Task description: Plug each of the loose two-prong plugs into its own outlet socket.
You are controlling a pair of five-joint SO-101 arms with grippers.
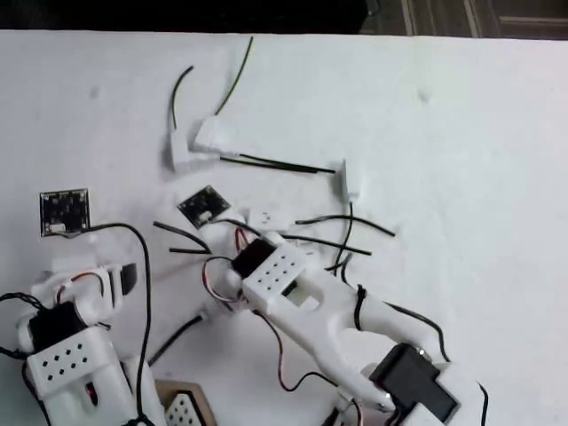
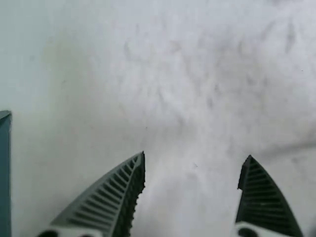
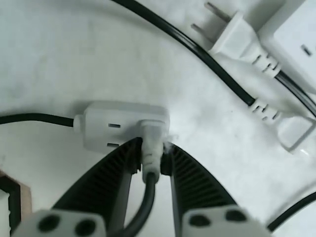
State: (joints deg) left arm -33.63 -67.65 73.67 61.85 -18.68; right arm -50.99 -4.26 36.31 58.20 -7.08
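My right gripper is clamped narrow on a white plug. The plug's body touches the face of a white outlet socket, right beside that block's one free pair of slots, and its black cord runs back between my fingers. Farther off on the table, a loose two-prong plug lies with bare prongs just beside a second socket, while my left gripper hangs spread wide over bare tabletop, gripping nothing.
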